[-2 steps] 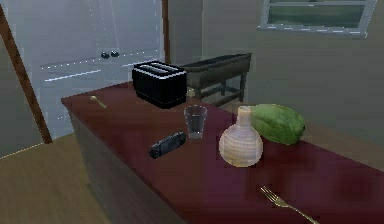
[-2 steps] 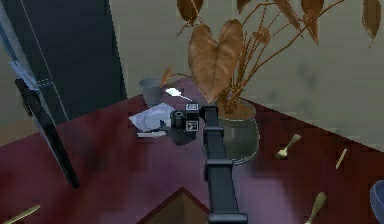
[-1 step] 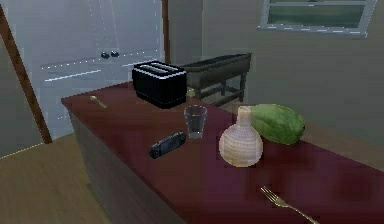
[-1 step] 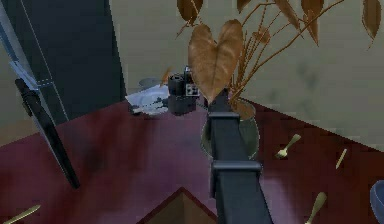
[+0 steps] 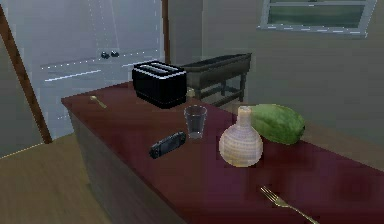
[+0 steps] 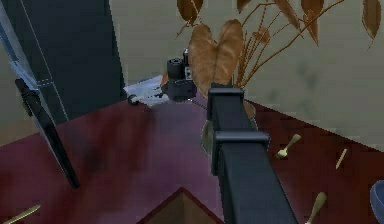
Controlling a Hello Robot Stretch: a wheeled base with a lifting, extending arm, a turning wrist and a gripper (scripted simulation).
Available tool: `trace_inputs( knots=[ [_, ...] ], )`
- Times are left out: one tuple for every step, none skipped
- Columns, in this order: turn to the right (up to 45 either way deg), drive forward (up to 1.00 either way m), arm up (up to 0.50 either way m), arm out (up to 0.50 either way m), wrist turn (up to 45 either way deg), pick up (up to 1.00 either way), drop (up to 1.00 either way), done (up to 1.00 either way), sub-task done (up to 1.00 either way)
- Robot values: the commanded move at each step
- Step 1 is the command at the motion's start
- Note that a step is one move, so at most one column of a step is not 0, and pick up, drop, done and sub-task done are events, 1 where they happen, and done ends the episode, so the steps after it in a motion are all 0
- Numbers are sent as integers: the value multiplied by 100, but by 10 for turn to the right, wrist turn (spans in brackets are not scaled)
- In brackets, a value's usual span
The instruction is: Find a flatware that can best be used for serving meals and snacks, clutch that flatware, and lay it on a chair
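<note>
Though nearby, fork [image 5: 278,203] apart from fingers [image 6: 143,97]

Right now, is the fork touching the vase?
Apart. The forward view shows bare tabletop between the fork and the vase.

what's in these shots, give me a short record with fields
surface: dark red counter
on it: black toaster, glass, beige vase, green leafy head, dark flat object
flatware: fork near the forward view's bottom edge
behind: white doors, window
arm: gripper by a brown-leaved plant; cannot tell whether it holds anything
arm side view: small golden pieces on a red tabletop
</note>
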Motion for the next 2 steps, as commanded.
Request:
trace_inputs(
  knots=[
    [0,0,0,0,-450,0,0,0,0],
    [0,0,0,0,-450,0,0,0,0]
  ],
)
